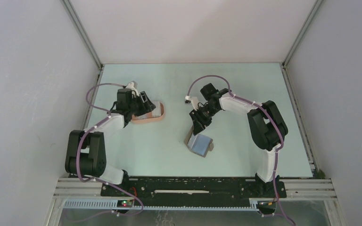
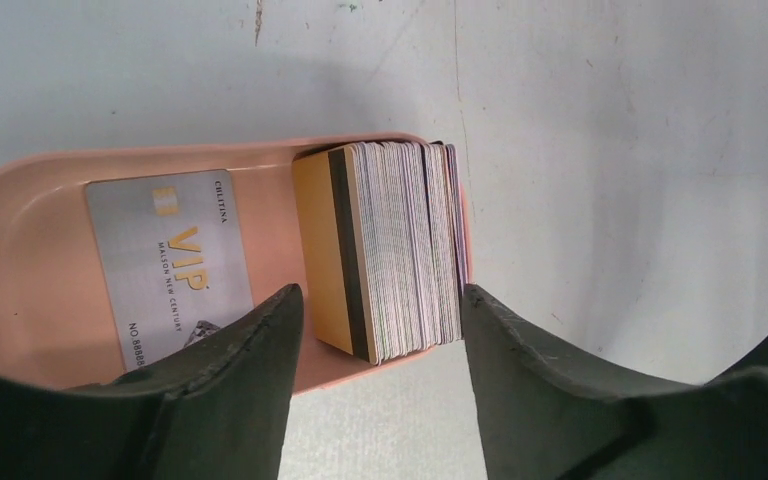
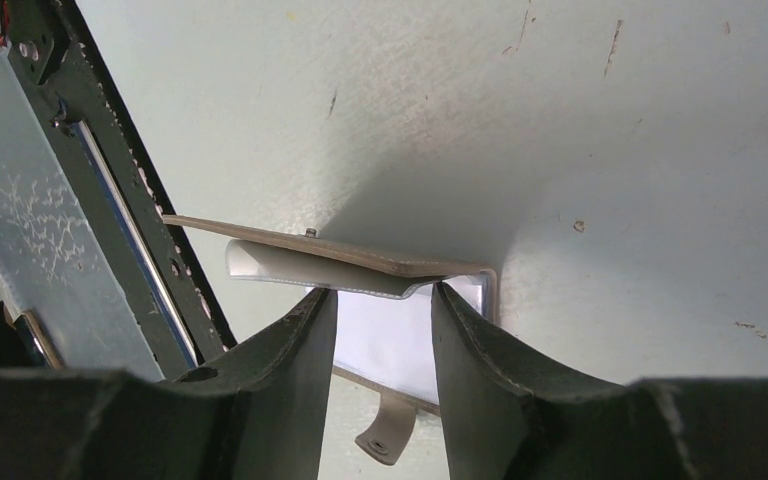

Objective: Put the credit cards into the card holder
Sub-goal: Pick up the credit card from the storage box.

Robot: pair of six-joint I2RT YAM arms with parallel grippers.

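While my left gripper (image 2: 382, 305) hung with jaws spread either side of the credit cards (image 2: 400, 240) standing on edge in the card holder (image 2: 20, 270), my right gripper (image 3: 382, 300) stood parted over the wallet (image 3: 300, 245); stiff, slick, light cards, I judged, best pinched across flat faces

The one legible thing from where I stand is a silver-grey card (image 2: 165, 265) lying flat in the pink card holder (image 2: 20, 250), left of centre in the left wrist view. Its print runs sideways, reading down the frame. Near the card's upper right corner is "CHLITINA" in small dark letters. Across the middle is a large gold "VIP", with "MALSON NEW CENTURY" in small dark capitals beside it. Toward the lower left a number begins "NO.8888"; its remaining digits are covered.
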